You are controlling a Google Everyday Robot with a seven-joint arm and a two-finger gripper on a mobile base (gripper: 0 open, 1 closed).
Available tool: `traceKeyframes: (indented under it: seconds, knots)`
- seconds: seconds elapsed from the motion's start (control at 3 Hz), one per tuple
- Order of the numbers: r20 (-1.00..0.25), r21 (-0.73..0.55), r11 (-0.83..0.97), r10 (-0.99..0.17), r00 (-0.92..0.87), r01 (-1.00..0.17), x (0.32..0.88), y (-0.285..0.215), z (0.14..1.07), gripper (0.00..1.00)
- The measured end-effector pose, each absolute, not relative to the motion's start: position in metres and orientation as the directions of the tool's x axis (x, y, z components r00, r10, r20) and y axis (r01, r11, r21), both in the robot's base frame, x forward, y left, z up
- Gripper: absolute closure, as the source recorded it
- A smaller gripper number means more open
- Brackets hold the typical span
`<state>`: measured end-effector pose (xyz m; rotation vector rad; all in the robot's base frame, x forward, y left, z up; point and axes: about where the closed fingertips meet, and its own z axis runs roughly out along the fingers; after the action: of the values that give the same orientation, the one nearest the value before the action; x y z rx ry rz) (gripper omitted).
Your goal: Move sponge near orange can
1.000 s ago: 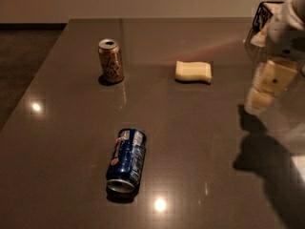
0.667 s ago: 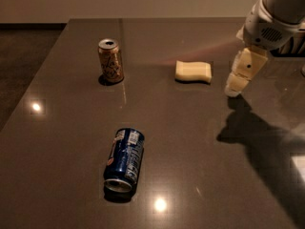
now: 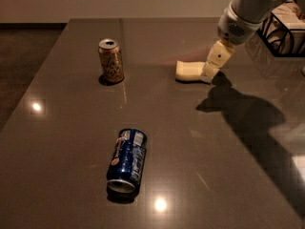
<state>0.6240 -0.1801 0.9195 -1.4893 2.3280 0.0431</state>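
The dark, glossy tabletop (image 3: 228, 175) holds the orange can (image 3: 111, 61) upright at left-centre. The sponge (image 3: 187, 71) lies flat well to its right, and a blue can (image 3: 127, 160) lies on its side nearer the camera. The gripper (image 3: 209, 73) hovers well above the sponge's right end (spread or closed, I cannot tell). An off-centre descent could shove the light foam aside instead of capturing it.

We see bare tabletop (image 3: 147, 68) between the sponge (image 3: 188, 71) and the orange can (image 3: 110, 61). Our jaws hover above the sponge's right end. The blue can (image 3: 127, 160) lies well forward of that lane, and a wire basket (image 3: 279, 37) crowds the far right.
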Motion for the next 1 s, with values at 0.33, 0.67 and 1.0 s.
traceKeyframes:
  seconds: [0.33, 0.67, 1.0]
  knots:
    - [-0.322, -0.142, 0.469, -0.855, -0.408, -0.872, 0.647, -0.175, 0.895, 0.0]
    - [-0.327, -0.121, 0.488, -0.842, -0.43, -0.864, 0.659, -0.171, 0.879, 0.0]
    - [-0.324, -0.108, 0.496, -0.837, -0.441, -0.861, 0.667, -0.169, 0.867, 0.0]
